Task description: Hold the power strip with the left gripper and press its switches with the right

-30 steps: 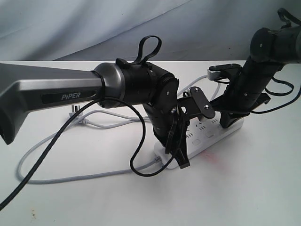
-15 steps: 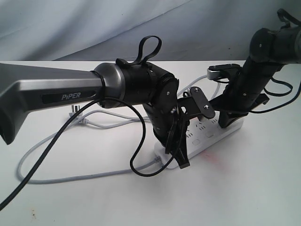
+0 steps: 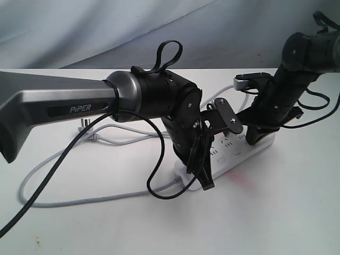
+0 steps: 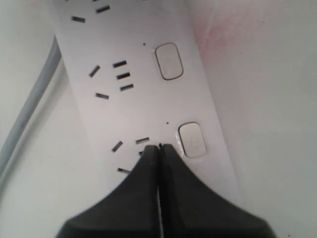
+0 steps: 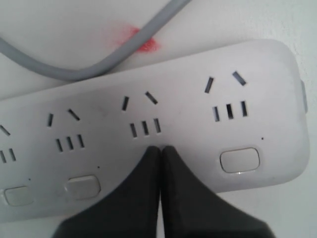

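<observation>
Exterior view looks obliquely down; 2 wrist views closely overlook the power strip (image 4: 133, 39).

Soft even light, wrist pics slightly blurry

Flat white power strip (image 5: 173, 89) (grey cable (image 5: 67, 75))

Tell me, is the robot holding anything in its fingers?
Nothing is gripped. The left gripper and right gripper have shut fingers, tips at the top face of the power strip.
</observation>
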`<state>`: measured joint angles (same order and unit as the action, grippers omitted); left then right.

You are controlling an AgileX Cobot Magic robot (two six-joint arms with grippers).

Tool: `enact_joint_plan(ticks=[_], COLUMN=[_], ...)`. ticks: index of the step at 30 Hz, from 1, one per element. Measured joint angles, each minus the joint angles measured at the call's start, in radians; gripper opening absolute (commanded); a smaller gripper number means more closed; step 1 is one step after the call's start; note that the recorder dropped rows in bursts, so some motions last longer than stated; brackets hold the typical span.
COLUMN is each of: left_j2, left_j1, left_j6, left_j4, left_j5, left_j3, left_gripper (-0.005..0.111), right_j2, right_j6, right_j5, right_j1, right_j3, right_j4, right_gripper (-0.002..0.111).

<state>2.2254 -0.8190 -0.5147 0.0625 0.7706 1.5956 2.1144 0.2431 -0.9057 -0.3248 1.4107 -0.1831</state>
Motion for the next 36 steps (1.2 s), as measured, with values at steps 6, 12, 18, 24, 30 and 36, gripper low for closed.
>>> enact_joint_plan(ticks=[6, 12, 18, 24, 30, 36], left_j2=[0.0, 0.0, 0.0, 0.0, 0.0, 0.0], left_j1=[0.0, 0.0, 0.0, 0.0, 0.0, 0.0], left_j6=[0.0, 0.0, 0.0, 0.0, 0.0, 0.0], left_j4=[0.0, 0.0, 0.0, 0.0, 0.0, -0.006], left_j5=[-0.002, -0.002, -0.002, -0.002, -0.002, -0.006], left_j3=[0.0, 0.0, 0.0, 0.0, 0.0, 0.0], left_gripper=[0.0, 0.0, 0.0, 0.0, 0.0, 0.0], right_j2=[-0.02, -0.024, -0.047, -0.055, -0.099, -0.169], right_j6=[0.0, -0.01, -0.06, -0.069, -0.078, -0.078], right_j5=[0.056, 0.073, 0.146, 0.16, 0.195, 0.183], right_j1=[0.0, 0.0, 0.0, -0.004, -0.005, -0.006], right_j3=[-0.045, -0.061, -0.115, -0.125, -0.152, -0.182], right_j4=[-0.013, -0.013, -0.007, 0.0, 0.01, 0.069], right_gripper=[0.0, 0.0, 0.0, 0.0, 0.0, 0.0])
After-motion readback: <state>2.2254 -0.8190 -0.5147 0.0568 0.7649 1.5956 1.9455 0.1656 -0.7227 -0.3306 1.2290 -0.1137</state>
